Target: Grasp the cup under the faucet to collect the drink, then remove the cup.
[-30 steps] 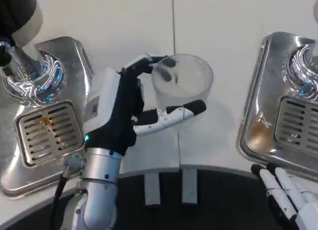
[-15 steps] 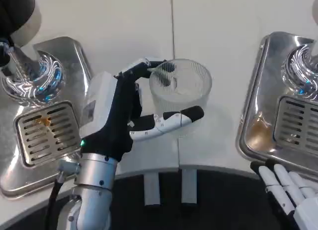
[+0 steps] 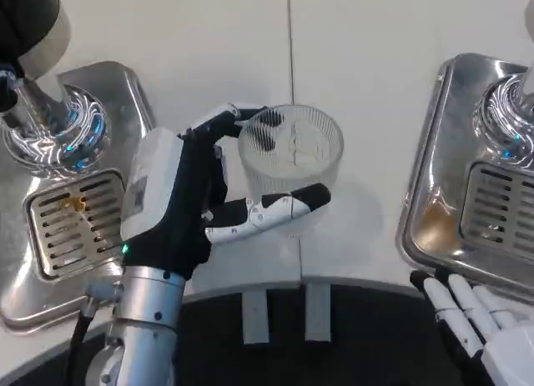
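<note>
Left hand [image 3: 196, 198] wrapped round clear cup [image 3: 290, 165], thumb in front, fingers at far rim. Cup above white worktop [image 3: 375, 102], between left drip tray [image 3: 71, 215] and right one, not under faucet [image 3: 33, 111]. Looks empty, hard to tell. Filling, removal remain. Right hand [image 3: 471, 332] idle, fingers apart.

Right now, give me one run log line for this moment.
left hand: holds cup above table | right hand: idle, low | drip tray: empty

1 head view looks steeply down from above the robot's own forearms onto the white table [image 3: 375, 77] — close in, facing forward, with a steel drip tray [image 3: 75, 211] cut by each side edge.
</note>
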Controlling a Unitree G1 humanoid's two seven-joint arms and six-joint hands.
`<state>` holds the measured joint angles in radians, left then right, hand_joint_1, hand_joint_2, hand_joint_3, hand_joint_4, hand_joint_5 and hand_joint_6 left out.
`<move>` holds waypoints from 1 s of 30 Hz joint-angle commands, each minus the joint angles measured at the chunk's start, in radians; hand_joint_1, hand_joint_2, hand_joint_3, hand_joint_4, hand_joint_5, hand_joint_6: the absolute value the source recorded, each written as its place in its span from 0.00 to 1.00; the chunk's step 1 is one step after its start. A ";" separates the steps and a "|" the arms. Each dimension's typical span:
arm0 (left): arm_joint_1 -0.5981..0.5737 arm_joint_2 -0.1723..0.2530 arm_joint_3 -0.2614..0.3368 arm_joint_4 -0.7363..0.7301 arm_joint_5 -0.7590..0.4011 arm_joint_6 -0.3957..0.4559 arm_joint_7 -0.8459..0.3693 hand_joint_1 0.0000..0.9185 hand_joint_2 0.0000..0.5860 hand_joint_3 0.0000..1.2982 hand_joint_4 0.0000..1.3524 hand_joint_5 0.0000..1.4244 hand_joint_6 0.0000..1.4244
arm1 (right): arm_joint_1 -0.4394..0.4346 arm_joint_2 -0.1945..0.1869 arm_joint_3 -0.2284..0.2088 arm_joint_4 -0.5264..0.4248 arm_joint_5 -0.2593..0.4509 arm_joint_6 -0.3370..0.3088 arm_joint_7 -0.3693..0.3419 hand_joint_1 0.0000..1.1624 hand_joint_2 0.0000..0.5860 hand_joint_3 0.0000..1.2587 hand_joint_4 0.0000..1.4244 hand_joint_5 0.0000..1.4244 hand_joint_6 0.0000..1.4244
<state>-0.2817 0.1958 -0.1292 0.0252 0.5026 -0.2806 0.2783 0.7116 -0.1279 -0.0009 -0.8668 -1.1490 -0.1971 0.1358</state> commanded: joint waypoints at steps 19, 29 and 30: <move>0.185 0.064 0.083 -0.216 -0.106 -0.115 -0.112 0.67 0.00 0.88 0.75 0.96 1.00 | -0.126 -0.062 -0.023 0.048 -0.001 0.007 -0.006 0.20 0.77 0.04 0.00 0.01 0.12; 0.290 0.085 0.113 -0.274 -0.137 -0.172 -0.160 0.67 0.00 0.88 0.75 0.96 1.00 | -0.084 -0.119 -0.036 0.038 0.020 -0.063 -0.095 0.20 0.78 0.02 0.00 0.00 0.08; 0.303 0.087 0.118 -0.286 -0.145 -0.177 -0.167 0.68 0.00 0.87 0.75 0.96 1.00 | -0.078 -0.121 -0.038 0.034 0.024 -0.067 -0.101 0.20 0.78 0.02 0.00 0.00 0.08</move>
<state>-0.0122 0.2737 -0.0192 -0.2167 0.3896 -0.4090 0.1272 0.6004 -0.2410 -0.0271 -0.8199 -1.1429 -0.2445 0.0640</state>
